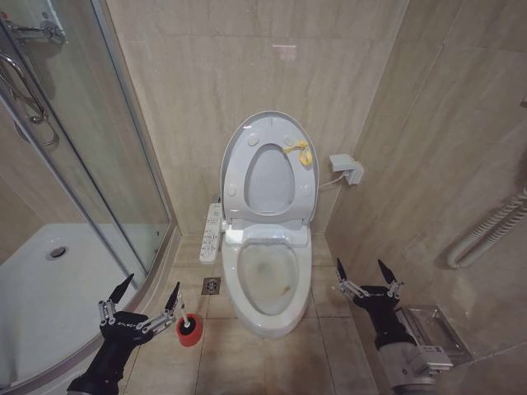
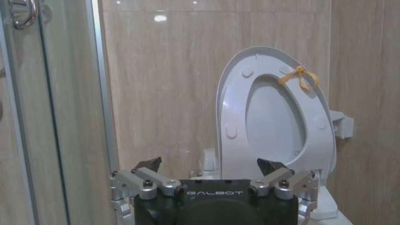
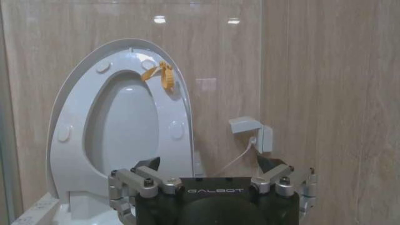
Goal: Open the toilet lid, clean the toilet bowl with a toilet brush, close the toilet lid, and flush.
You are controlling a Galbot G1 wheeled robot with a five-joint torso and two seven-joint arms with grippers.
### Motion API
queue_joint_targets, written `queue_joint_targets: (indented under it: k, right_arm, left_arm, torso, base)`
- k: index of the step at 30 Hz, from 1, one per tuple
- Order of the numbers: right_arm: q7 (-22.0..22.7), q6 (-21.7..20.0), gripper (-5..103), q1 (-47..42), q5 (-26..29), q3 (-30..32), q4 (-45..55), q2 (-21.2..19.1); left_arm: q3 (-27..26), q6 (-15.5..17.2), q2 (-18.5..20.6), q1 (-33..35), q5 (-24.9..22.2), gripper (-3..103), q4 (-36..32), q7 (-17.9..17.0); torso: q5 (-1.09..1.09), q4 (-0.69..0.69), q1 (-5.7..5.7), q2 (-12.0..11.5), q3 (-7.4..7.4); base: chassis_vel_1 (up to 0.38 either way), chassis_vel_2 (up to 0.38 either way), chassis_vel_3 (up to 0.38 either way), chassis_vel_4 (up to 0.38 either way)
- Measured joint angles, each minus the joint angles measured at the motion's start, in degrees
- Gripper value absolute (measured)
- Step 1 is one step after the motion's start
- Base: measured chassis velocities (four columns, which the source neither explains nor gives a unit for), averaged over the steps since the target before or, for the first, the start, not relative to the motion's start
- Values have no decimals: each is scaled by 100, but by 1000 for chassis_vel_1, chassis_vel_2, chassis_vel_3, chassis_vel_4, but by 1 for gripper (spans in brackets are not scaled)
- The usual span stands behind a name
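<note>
The toilet lid (image 1: 270, 177) stands raised against the back wall, its underside showing through the raised seat ring (image 1: 235, 169), which carries a yellow tag (image 1: 300, 153). Below lies the open toilet bowl (image 1: 268, 280) with a brownish-stained basin. The toilet brush (image 1: 188, 327) stands in its red cup on the floor left of the bowl. My left gripper (image 1: 151, 286) hovers open just left of the brush. My right gripper (image 1: 361, 265) hangs open right of the bowl. Both wrist views face the lid (image 2: 272, 122) (image 3: 125, 131) beyond the open left gripper (image 2: 209, 164) and right gripper (image 3: 206, 161).
A curved glass shower enclosure and white shower tray (image 1: 49, 288) fill the left. The bidet control panel (image 1: 212, 233) juts from the toilet's left side, with a floor drain (image 1: 212, 285) below it. A white wall box (image 1: 347, 169) and a hose (image 1: 486, 230) are on the right.
</note>
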Motion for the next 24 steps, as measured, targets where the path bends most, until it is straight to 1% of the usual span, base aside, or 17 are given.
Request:
queue_joint_targets:
  k: [24]
  right_arm:
    - [0,0,100,0,0,0,0,0]
  left_arm:
    - [0,0,0,0,0,100,0,0]
  torso:
    - [0,0,0,0,0]
  base:
    - [0,0,0,0]
